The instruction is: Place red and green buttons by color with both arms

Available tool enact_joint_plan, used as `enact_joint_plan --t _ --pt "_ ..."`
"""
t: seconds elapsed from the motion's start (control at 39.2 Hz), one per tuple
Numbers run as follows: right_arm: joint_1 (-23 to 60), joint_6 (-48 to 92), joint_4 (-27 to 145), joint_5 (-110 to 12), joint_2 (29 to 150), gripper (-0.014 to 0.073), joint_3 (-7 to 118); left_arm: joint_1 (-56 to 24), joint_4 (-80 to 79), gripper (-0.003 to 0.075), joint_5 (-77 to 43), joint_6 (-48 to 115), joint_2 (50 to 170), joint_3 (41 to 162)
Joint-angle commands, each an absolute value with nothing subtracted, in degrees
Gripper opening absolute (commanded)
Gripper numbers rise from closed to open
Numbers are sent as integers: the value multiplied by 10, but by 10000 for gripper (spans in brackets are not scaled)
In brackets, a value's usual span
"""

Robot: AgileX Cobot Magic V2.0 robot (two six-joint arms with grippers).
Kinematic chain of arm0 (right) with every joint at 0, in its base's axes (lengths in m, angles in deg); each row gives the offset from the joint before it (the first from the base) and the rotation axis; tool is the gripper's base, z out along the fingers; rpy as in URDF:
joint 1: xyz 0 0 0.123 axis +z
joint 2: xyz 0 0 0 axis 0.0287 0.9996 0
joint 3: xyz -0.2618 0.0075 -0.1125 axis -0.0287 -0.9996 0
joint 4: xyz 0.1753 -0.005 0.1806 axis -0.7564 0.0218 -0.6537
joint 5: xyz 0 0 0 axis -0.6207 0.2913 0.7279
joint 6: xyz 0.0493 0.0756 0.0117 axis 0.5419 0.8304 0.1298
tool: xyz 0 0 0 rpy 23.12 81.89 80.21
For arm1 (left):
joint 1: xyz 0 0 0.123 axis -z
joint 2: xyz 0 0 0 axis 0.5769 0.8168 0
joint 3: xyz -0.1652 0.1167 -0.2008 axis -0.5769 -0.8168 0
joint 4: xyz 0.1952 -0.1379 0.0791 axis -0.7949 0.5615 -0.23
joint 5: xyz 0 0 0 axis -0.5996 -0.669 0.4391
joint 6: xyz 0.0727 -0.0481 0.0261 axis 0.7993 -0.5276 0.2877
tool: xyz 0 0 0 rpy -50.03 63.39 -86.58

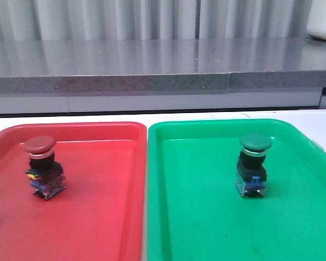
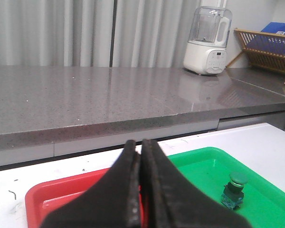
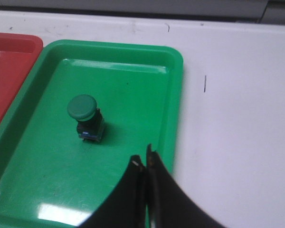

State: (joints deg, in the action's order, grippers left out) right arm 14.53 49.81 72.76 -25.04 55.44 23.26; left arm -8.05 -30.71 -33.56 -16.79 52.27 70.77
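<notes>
The dark-red button (image 1: 41, 166) stands upright in the red tray (image 1: 98, 217). The green button (image 1: 254, 165) stands upright in the green tray (image 1: 206, 217); it also shows in the left wrist view (image 2: 235, 190) and the right wrist view (image 3: 86, 118). My left gripper (image 2: 140, 145) is shut and empty, held above the near side of the trays; the red button is hidden behind it there. My right gripper (image 3: 143, 159) is shut and empty, above the green tray's right part (image 3: 171, 109), apart from the green button. Neither gripper shows in the front view.
A grey stone counter (image 1: 152, 65) runs behind the white table (image 3: 237, 118). A white blender (image 2: 208, 40) and a wooden rack (image 2: 266, 47) stand on the counter. The two trays sit side by side, close together.
</notes>
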Motion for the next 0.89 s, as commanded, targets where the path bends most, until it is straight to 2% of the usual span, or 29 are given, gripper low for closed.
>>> enact_joint_plan --t 0.0,0.23,0.87 --pt "141 492 741 -341 496 -61 210 -75 -303 -20 -291 -173 529 721" --pt "141 492 741 -378 407 -61 201 -75 -303 -20 -291 -173 529 721" --pt "141 492 741 -377 405 -61 201 -75 -303 -20 -291 -173 529 721"
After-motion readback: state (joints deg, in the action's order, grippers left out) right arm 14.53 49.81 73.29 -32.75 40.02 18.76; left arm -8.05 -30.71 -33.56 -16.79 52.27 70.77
